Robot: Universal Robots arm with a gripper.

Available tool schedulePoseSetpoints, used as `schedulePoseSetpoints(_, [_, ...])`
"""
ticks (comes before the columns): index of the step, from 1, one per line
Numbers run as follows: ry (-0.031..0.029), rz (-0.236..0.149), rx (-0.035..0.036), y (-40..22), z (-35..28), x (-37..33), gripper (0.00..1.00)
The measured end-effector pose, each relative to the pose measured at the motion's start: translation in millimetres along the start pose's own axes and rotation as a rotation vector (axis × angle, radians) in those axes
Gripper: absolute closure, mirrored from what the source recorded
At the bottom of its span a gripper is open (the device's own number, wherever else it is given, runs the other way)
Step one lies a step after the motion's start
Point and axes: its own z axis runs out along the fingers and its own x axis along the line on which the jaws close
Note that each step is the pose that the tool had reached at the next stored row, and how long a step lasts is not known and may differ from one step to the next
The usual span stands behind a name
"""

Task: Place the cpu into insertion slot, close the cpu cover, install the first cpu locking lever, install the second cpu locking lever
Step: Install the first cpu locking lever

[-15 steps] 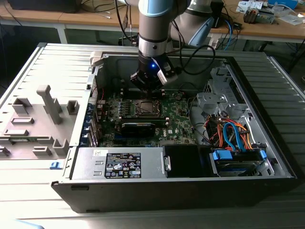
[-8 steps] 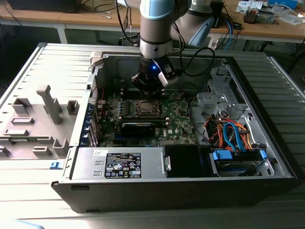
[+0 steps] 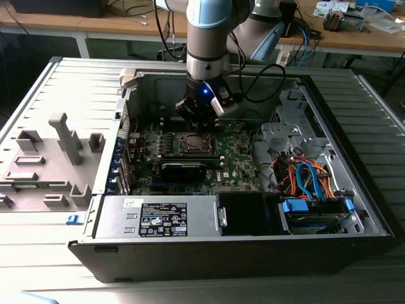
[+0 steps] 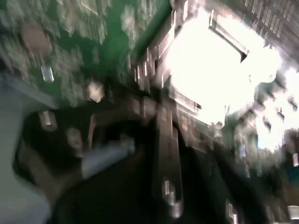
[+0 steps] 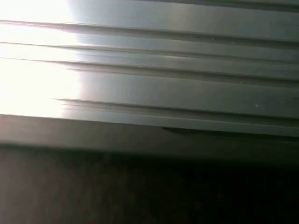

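In the exterior view my gripper (image 3: 198, 119) hangs inside the open computer case, just above the far edge of the insertion slot (image 3: 192, 144). The slot is a small square socket with a silver rim and a darker middle on the green circuit board (image 3: 237, 158). In the second wrist view the insertion slot (image 4: 210, 70) appears close by as a bright, glaring silver square on the green circuit board (image 4: 93, 28). The cpu is hidden or lost in glare, so whether it lies in the slot is unclear. How the cpu cover and the locking levers stand is too small to tell.
A long black card (image 3: 183, 170) lies just in front of the slot. A silver power supply box (image 3: 158, 218) fills the case's front. Blue and orange cables (image 3: 310, 180) crowd the right. A grey fixture block (image 3: 50, 158) sits outside, left. Ribbed grey metal (image 5: 187, 84) spans the first wrist view.
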Motion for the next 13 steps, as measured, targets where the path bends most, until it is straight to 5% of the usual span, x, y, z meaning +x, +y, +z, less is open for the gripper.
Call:
schedulePoseSetpoints(7, [-0.0003,-0.01,-0.0044,-0.3,-1.6,-3.3,0.89])
schedulePoseSetpoints(13, [-0.0009,-0.014,-0.0143,-0.1,-18.0,-3.3,0.89])
